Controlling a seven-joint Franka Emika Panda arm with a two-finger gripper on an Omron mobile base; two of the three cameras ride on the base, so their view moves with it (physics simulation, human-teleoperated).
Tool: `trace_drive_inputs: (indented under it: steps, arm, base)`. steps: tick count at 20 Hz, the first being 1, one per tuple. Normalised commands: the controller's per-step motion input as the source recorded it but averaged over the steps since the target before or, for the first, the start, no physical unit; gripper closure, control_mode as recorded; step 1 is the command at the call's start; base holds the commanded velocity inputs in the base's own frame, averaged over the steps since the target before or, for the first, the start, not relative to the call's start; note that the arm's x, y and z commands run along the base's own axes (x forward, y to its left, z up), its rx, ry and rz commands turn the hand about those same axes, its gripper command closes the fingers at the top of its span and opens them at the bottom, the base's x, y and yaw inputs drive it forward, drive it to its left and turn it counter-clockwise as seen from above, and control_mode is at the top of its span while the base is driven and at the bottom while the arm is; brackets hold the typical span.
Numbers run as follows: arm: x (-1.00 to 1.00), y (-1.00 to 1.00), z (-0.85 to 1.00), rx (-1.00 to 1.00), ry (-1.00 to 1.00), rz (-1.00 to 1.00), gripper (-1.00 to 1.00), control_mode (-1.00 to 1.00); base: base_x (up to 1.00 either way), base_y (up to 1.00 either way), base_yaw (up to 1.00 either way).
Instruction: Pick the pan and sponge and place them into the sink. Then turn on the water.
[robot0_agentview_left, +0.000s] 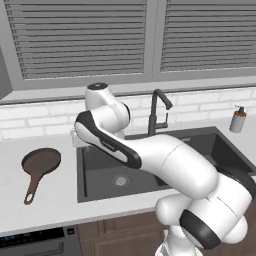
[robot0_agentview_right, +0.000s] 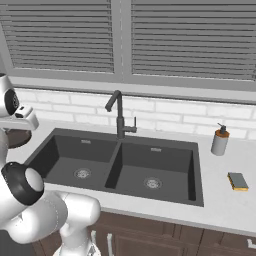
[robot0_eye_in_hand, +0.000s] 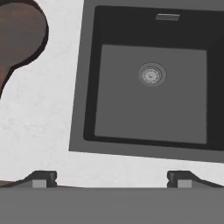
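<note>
The dark-brown pan (robot0_agentview_left: 41, 161) lies on the white counter left of the sink, its slim handle (robot0_agentview_left: 31, 192) pointing toward the front edge. In the hand view the pan (robot0_eye_in_hand: 19, 35) sits at the upper left. My gripper (robot0_eye_in_hand: 111, 179) is open with nothing between its widely spread fingertips (robot0_eye_in_hand: 43, 178). It hovers over the left part of the sink's left basin (robot0_eye_in_hand: 151, 109). The dark-grey double sink (robot0_agentview_right: 114, 167) is dry. The yellow sponge (robot0_agentview_right: 238, 181) with its greenish top rests on the counter right of the sink. The black faucet (robot0_agentview_right: 120, 117) stands behind the basins' divider.
A soap-pump bottle (robot0_agentview_right: 219, 140) stands at the back right of the sink. White tile wall and shuttered windows close off the back. A dark appliance top (robot0_agentview_left: 35, 242) shows below the counter's front edge at left. My own arm (robot0_agentview_left: 165, 160) hides much of the sink in the left base view.
</note>
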Motion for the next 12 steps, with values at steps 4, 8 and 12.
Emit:
trace_drive_inputs:
  steps: [4, 8, 12]
  arm:
    - [0.00, 0.31, -0.11, 0.00, 0.00, 0.00, -1.00, -1.00]
    - [0.00, 0.44, -0.18, 0.00, 0.02, 0.00, -1.00, -1.00]
    - [0.00, 0.49, -0.24, 0.00, 0.07, 0.00, -1.00, -1.00]
  base:
    - [0.00, 0.00, 0.00]
    - [0.00, 0.00, 0.00]
    - [0.00, 0.00, 0.00]
